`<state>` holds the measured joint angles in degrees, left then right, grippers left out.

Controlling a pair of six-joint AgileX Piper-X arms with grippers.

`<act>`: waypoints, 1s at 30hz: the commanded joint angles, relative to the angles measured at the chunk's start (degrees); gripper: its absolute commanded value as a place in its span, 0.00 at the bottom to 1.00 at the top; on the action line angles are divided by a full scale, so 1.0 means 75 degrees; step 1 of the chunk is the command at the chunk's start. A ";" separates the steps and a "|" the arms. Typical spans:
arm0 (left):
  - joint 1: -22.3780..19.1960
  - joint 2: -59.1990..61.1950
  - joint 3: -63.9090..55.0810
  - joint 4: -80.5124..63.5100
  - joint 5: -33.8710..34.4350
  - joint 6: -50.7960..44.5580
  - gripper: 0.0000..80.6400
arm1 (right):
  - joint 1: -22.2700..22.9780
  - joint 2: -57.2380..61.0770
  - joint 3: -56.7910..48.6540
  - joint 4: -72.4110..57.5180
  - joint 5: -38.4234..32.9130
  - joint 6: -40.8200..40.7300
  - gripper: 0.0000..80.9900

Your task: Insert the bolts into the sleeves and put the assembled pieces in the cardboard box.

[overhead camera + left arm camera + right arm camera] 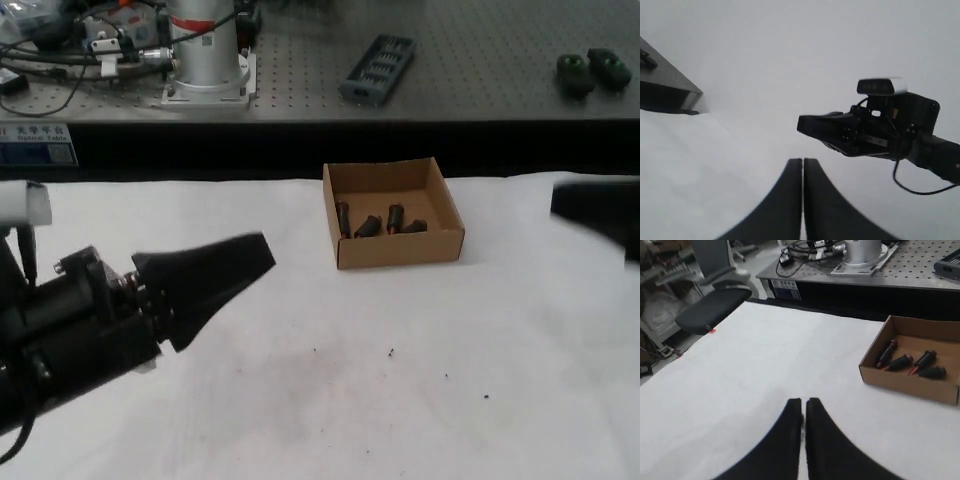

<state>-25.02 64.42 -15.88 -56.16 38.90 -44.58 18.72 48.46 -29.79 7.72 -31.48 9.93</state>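
Observation:
The cardboard box [395, 255] stands open on the white cloth, a little past the middle. Several dark assembled pieces [380, 222] with reddish tips lie inside the box [905, 385], as the right wrist view shows [900, 362]. My left gripper [263, 250] hovers at the near left of the bench and points toward the box. Its fingers are shut with nothing between them [803, 401]. My right gripper is also shut and empty. It faces the left gripper from across the cloth. A dark part of an arm [595, 205] juts in at the right edge.
Behind the white cloth [400, 400] runs a perforated bench with a metal post [205, 45], a grey rack [378, 65] and two dark green parts [595, 70]. An office chair [715, 305] stands beside the table. Small dark specks [390, 352] dot the cloth.

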 commanded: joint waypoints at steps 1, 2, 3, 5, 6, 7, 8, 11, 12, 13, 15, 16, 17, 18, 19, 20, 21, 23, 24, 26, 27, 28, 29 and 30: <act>-0.0045 -0.0588 0.0015 0.1772 -0.0323 0.1315 0.01 | -0.0025 -0.0213 0.0507 -0.0732 0.0017 0.0250 0.05; -0.0045 -0.0824 0.0015 0.2484 -0.0600 0.1797 0.01 | -0.0025 -0.0313 0.0768 -0.0923 0.0106 0.0213 0.05; -0.0045 -0.1069 0.0015 0.3138 -0.0919 0.2257 0.01 | -0.0025 -0.0371 0.0954 -0.1029 0.0262 0.0213 0.05; -0.0045 -0.1514 0.0015 0.4114 -0.1579 0.2961 0.01 | 0.0020 -0.0472 0.1309 -0.1282 0.0698 0.0097 0.05; -0.0045 -0.1749 0.0015 0.4563 -0.1865 0.3286 0.01 | 0.0017 -0.0514 0.1469 -0.1381 0.0839 -0.0038 0.05; -0.0045 -0.1966 0.0015 0.4951 -0.2096 0.3563 0.01 | 0.0017 -0.0542 0.1606 -0.1477 0.0920 -0.0181 0.05; -0.0045 -0.2117 0.0015 0.5317 -0.2272 0.3705 0.01 | 0.0017 -0.0553 0.1723 -0.1511 0.1016 -0.0298 0.05; -0.0045 -0.2528 0.0015 0.6162 -0.2893 0.3832 0.01 | 0.0017 -0.0550 0.1950 -0.1561 0.1037 -0.0432 0.05; -0.0045 -0.2627 0.0015 0.6417 -0.3076 0.3832 0.01 | 0.0017 -0.0550 0.2031 -0.1561 0.1022 -0.0368 0.05; -0.0045 -0.2722 0.0015 0.6609 -0.3221 0.3832 0.01 | 0.0034 -0.0568 0.2116 -0.1561 0.0982 -0.0208 0.05; -0.0058 -0.2895 0.0036 0.6832 -0.3549 0.3917 0.01 | 0.0135 -0.0571 0.2272 -0.1561 0.0984 0.0020 0.05; -0.0073 -0.2989 0.0034 0.6910 -0.3695 0.4080 0.01 | 0.0217 -0.0595 0.2341 -0.1561 0.1019 0.0053 0.05; -0.0109 -0.3068 0.0034 0.6930 -0.3810 0.4205 0.01 | 0.0311 -0.0663 0.2396 -0.1584 0.1101 0.0051 0.05; -0.0166 -0.3175 0.0034 0.6989 -0.3983 0.4317 0.01 | 0.0400 -0.0703 0.2453 -0.1602 0.1272 0.0051 0.05; -0.0240 -0.3281 0.0034 0.7076 -0.4250 0.4367 0.01 | 0.0502 -0.0761 0.2501 -0.1600 0.1433 0.0051 0.05; -0.0317 -0.3385 0.0034 0.7182 -0.4505 0.4357 0.01 | 0.0595 -0.0844 0.2526 -0.1585 0.1547 0.0051 0.05; -0.0435 -0.3497 0.0050 0.7346 -0.4803 0.4361 0.01 | 0.0664 -0.0911 0.2540 -0.1593 0.1619 0.0051 0.05; -0.0687 -0.3663 0.0077 0.7795 -0.5326 0.4361 0.01 | 0.0781 -0.0993 0.2539 -0.1589 0.1606 0.0118 0.05; -0.0770 -0.3706 0.0103 0.7965 -0.5551 0.4361 0.01 | 0.0813 -0.1006 0.2539 -0.1589 0.1606 0.0232 0.05; -0.0884 -0.3719 0.0169 0.8237 -0.5826 0.4361 0.01 | 0.0816 -0.1003 0.2539 -0.1589 0.1637 0.0553 0.05; -0.0894 -0.3719 0.0191 0.8241 -0.5835 0.4361 0.01 | 0.0816 -0.1003 0.2539 -0.1589 0.1740 0.0615 0.05; -0.0891 -0.3719 0.0188 0.8276 -0.5831 0.4338 0.01 | 0.0816 -0.1003 0.2539 -0.1589 0.1748 0.0614 0.05; -0.0891 -0.3693 0.0188 0.8273 -0.5831 0.4259 0.01 | 0.0816 -0.1003 0.2539 -0.1589 0.1726 0.0614 0.05; -0.0891 -0.3695 0.0188 0.8273 -0.5831 0.4204 0.01 | 0.0816 -0.1003 0.2539 -0.1602 0.1731 0.0590 0.05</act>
<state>-31.38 36.92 -14.28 5.78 -3.63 -12.88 24.64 41.43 -10.65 -3.43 -18.94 13.76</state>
